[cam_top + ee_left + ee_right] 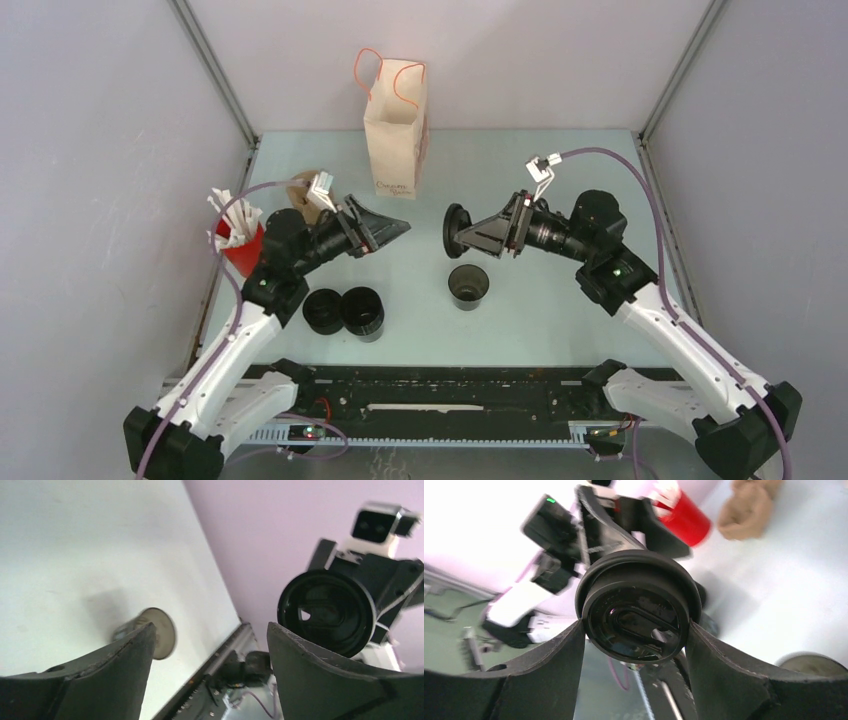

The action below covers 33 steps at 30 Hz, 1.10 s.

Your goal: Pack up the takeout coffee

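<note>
Your worktop is pale mint green, the walls plain grey. The bag is tan, with orange handles and dark scribbled lettering. The red cup carries white sticks, and the carrier is brown. The lid is glossy black. So are the black cups, the left pincer and the right pincer. Your arms have white shells, black joints and purple cables.

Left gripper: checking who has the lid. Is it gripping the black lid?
No: the left gripper stands open and empty, while the black lid sits between the fingers of the right gripper.
</note>
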Available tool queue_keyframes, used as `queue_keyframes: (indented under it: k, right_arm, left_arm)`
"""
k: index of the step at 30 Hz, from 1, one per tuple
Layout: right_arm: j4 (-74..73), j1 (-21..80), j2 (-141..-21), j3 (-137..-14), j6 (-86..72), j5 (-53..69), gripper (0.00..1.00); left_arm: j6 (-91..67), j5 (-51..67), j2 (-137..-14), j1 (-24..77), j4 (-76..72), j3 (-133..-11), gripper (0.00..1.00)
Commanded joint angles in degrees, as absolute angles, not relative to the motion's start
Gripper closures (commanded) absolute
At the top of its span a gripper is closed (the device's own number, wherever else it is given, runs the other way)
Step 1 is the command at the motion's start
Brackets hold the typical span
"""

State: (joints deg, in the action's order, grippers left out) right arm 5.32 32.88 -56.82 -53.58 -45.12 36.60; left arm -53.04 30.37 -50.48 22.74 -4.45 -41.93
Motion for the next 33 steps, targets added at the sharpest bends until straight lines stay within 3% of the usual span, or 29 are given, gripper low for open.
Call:
queue_keyframes:
  k: [1,10,17,33]
  right_arm:
    - [-13.7,32.5,-54.9,-53.8,-30.1,29.3,0.32]
    - [-34.6,37.5,-62.0,-59.4,-16.7,9.3,0.33]
    - [-41.8,42.2,-70.9,-65.9,-15.2,2.1,0.35]
    - [-45.8,45.2,-83.4,-72.5,-13.6,0.0,0.34]
  left_arm:
    - [-44.6,25.0,-47.8,19.7,7.4,-40.8,0.13]
    - [-42.7,25.8,-51.4,19.7,5.2,-39.1,0.11]
    - [-43.2,27.4,-52.8,19.8,1.8,-36.6,0.12]
    - [-42.2,29.3,-58.1,21.3,-2.4,-35.1,0.1]
